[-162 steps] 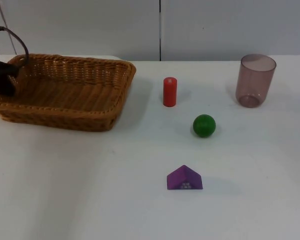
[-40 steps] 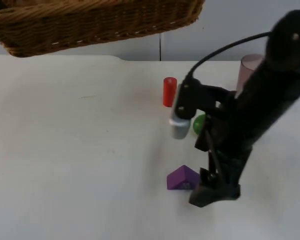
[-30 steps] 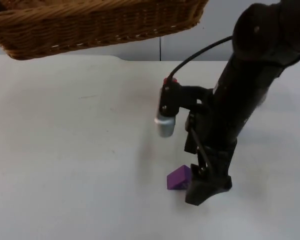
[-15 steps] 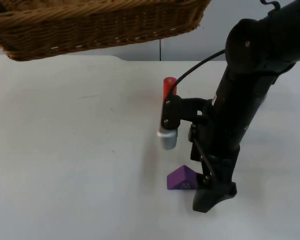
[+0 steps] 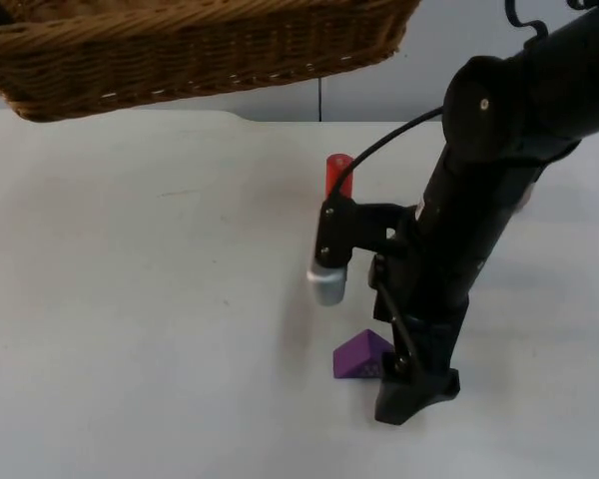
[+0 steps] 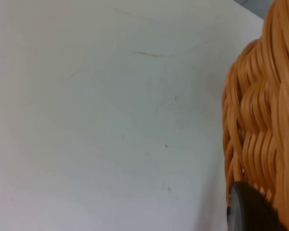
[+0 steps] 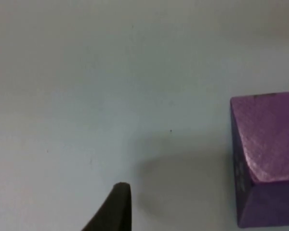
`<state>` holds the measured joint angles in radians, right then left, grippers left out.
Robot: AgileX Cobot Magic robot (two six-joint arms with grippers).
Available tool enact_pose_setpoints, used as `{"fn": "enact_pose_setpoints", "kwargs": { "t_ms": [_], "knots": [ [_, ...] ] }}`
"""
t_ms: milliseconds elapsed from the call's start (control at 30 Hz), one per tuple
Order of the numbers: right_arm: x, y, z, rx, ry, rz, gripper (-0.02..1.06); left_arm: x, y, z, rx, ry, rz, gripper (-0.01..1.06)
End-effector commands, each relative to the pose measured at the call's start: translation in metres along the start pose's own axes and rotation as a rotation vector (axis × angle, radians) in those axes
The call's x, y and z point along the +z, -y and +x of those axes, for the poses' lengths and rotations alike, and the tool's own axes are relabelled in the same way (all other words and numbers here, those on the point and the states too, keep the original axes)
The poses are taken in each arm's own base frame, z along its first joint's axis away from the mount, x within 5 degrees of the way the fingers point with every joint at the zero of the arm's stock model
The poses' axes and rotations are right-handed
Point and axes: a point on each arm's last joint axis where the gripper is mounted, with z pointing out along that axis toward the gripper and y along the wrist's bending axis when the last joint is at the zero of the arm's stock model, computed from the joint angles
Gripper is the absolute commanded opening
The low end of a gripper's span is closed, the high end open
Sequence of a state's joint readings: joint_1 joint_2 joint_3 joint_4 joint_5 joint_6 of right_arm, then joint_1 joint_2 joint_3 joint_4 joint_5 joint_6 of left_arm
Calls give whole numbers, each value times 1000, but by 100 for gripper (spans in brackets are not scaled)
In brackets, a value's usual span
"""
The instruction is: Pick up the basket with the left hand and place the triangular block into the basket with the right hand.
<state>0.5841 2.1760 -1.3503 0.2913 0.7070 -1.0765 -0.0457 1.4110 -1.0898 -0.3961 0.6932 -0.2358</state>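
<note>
Reaching steeply down from the top view's upper right, black right arm, forearm near vertical, wrist bent toward the table.

Right gripper [image 5: 411, 391]: low over the white table top [image 5: 160, 299], just beside the purple triangular block [image 5: 360, 356], on the block's right side as the top view shows it. One black fingertip [image 7: 113, 211] stands clear of the block in the right wrist view, with bare table between the two. The fingers are spread wide; nothing is seen in their hold.

Purple triangular block: resting on the table in the near middle, partly covered by the right arm in the top view; in the right wrist view its sloped face and a flat end face show, both unobstructed.

Woven wicker basket [image 5: 200, 45]: raised off the table, across the top view's upper left, its inside and side wall showing. In the left wrist view the weave [image 6: 260, 120] stands beside a black fingertip [image 6: 248, 211] pressed against it.

Left gripper: at the basket's rim by the wrist view; closed on the wicker wall.

Red cylinder [image 5: 336, 176]: upright on the table behind the right arm, well apart from the block.
</note>
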Motion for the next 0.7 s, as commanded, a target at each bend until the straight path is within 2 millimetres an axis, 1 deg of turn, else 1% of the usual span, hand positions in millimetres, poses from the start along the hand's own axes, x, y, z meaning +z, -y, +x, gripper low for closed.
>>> {"fn": "enact_pose_setpoints", "kwargs": {
  "t_ms": [0,167,233,300,333,400,500,533,633,667],
  "knots": [
    [0,-1,-4,-14,12,6,100,-6,6,-2,-23,34,39,0],
    [0,0,-5,-15,14,11,95,-6,6,-1,-24,29,38,0],
    [0,-3,-7,-24,16,11,90,-6,6,-1,-24,27,38,0],
    [0,-3,-7,-26,14,12,80,-6,6,-1,-24,27,38,0],
    [0,-3,-7,-26,14,12,80,-6,6,-1,-24,27,38,0],
    [1,-6,-10,-29,15,9,67,-6,6,-1,-24,27,38,0],
    [1,-5,-10,-6,13,16,41,-6,6,-1,-24,26,38,0],
    [1,-5,-10,-6,13,16,41,-6,6,-1,-24,26,38,0],
    [1,-4,-9,41,6,23,8,-6,5,-1,-24,22,37,0],
    [1,-4,-9,41,6,23,8,-6,5,-1,-24,22,37,0]
  ]
}}
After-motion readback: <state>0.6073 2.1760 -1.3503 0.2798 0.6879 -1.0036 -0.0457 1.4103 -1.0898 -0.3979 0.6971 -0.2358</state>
